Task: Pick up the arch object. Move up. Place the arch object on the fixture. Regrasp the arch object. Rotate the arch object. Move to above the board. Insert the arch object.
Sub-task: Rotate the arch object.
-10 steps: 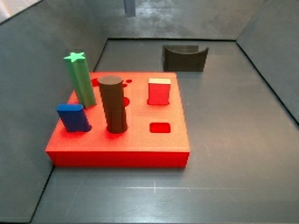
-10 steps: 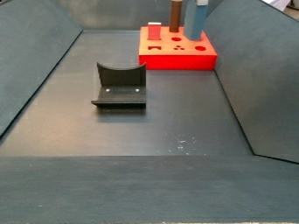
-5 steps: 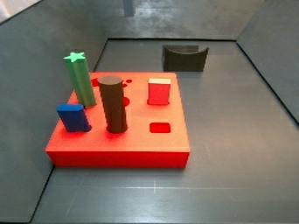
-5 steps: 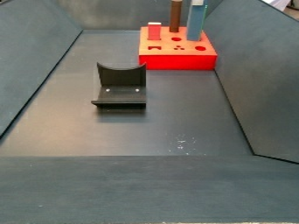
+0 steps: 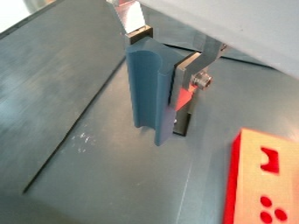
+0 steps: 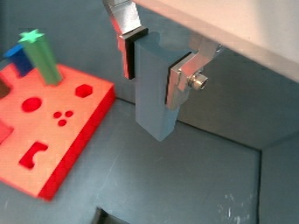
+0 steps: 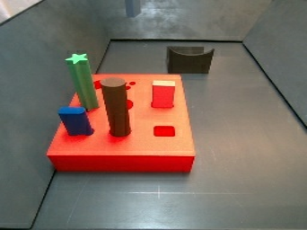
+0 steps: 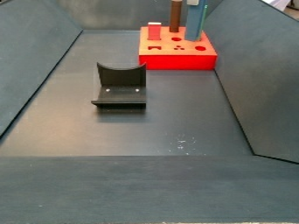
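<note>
1. the claw [image 5: 160,61] shows only in the wrist views; its body runs off the picture edge, and neither side view catches it.
2. the slim slate-blue arch object [image 5: 147,92] has its clamped upper part covered by the silver fingers [image 6: 179,79]; its arch cut-out can be made out in one wrist view.
3. the thick red board [image 5: 267,179] is cut off by the edge in both wrist views.
4. the dark grey fixture [image 6: 108,216] is in full view in both side views.
5. the pegs on the board [image 8: 177,48] show whole in one side view.

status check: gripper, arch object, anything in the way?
Gripper shut on arch object, above the floor. Arch object hangs upright between the fingers, near the board. Fixture bare. Nothing blocking in the wrist views.
</note>
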### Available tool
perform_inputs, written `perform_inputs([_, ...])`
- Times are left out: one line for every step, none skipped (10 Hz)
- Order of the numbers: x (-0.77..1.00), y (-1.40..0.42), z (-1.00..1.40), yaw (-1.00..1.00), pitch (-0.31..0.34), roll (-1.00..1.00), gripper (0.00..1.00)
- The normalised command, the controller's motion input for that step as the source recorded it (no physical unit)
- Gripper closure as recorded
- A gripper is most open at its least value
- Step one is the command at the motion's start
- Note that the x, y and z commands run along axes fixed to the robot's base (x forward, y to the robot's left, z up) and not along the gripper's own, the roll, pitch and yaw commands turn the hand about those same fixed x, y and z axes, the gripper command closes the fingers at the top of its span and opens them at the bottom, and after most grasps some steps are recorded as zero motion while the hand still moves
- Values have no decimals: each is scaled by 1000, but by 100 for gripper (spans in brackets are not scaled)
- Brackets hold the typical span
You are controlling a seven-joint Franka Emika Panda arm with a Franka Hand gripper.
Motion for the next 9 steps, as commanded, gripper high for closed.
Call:
perform_inputs([4,13,6,-1000,60,-79,100])
perform_inputs([5,13,7,-1000,69,-92,100])
perform_inputs([6,13,9,-1000,82,-110,100])
perform_inputs([0,0,0,-1000,29,-39,100])
perform_inputs([2,0,2,-1000,31,-42,100])
perform_inputs([2,2,2,-1000,33,-46,100])
perform_inputs([2,7,3,-1000,38,-52,100])
perform_inputs([2,8,3,-1000,41,-56,100])
perform_inputs([3,10,4,-1000,47,-64,100])
